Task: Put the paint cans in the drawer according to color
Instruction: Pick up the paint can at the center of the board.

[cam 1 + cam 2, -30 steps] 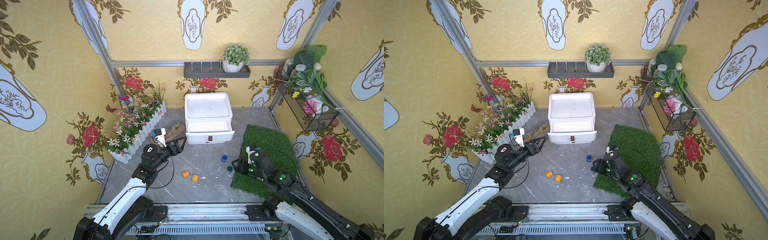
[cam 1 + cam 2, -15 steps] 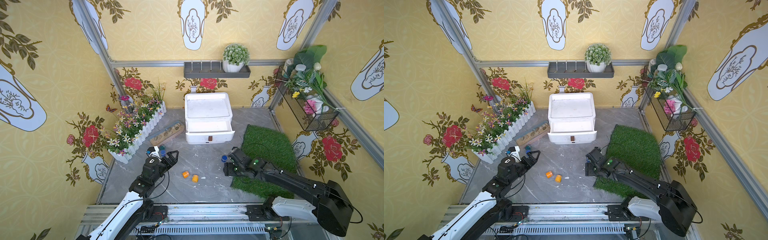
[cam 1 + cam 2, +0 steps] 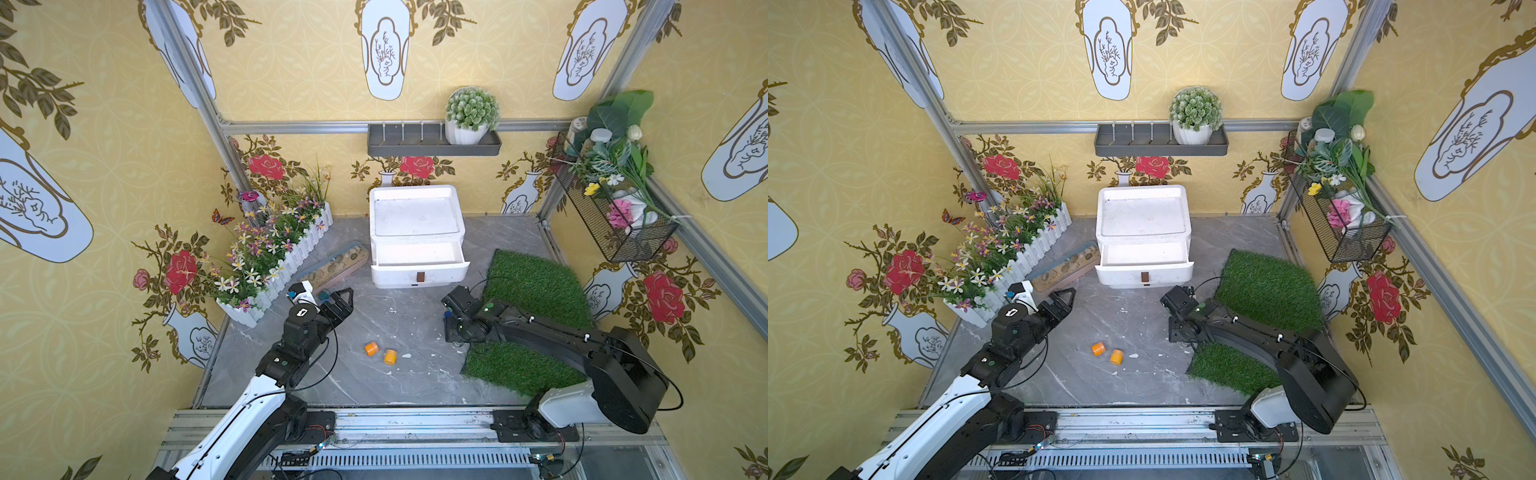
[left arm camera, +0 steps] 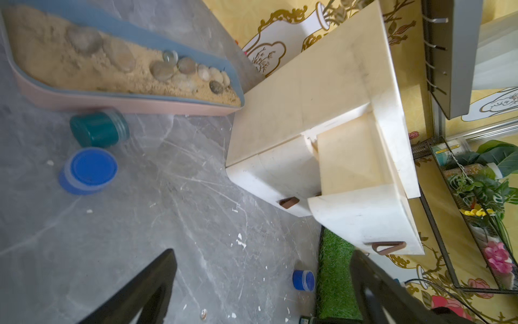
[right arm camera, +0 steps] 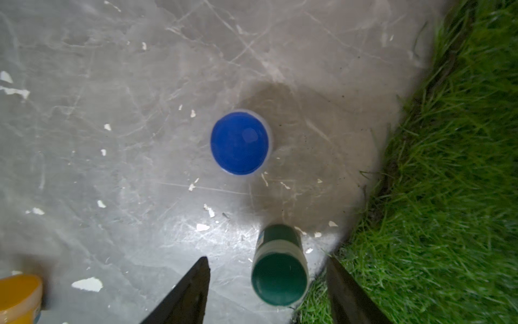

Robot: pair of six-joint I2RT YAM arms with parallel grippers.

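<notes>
- Right-hand green can (image 5: 279, 269): stands upright on the grey marbled counter (image 3: 374, 316), in the counter's right half. It is at the left border of the grass mat (image 3: 536, 286). Its dark green end faces the right wrist camera. A pale band circles the body, and any marking on it is too blurred to read.
- Right-hand blue can (image 5: 240, 143): upright on bare counter, near the right-hand green can but apart from it. Plain blue lid with no legible print.
- Orange cans (image 3: 370, 348): two, just beside each other, mid-counter toward the front edge. They show in both top views.
- Left-hand green can (image 4: 98, 129): on its side near the left edge, hard by the pink wall of the sand tray (image 4: 140, 102). Whether they touch cannot be told.
- Left-hand blue can (image 4: 88, 171): upright, just beside the left-hand green can.
- Right gripper (image 5: 267, 259): jaws partly spread, one on each side of the right-hand green can. A gap shows on both sides and nothing is pinched.
- Left gripper (image 4: 262, 252): jaws spread wide and holding nothing. It is over bare counter between the left-hand cans and the drawer unit.
- Drawer unit (image 3: 415, 216): white, at the middle of the back edge. The upper drawer (image 3: 395, 274) is pulled out and the lower is shut. Both have brown handles.
- Wire basket (image 3: 602, 237): on the right wall. It holds a bottle (image 4: 448, 153) whose label is too small to read.
</notes>
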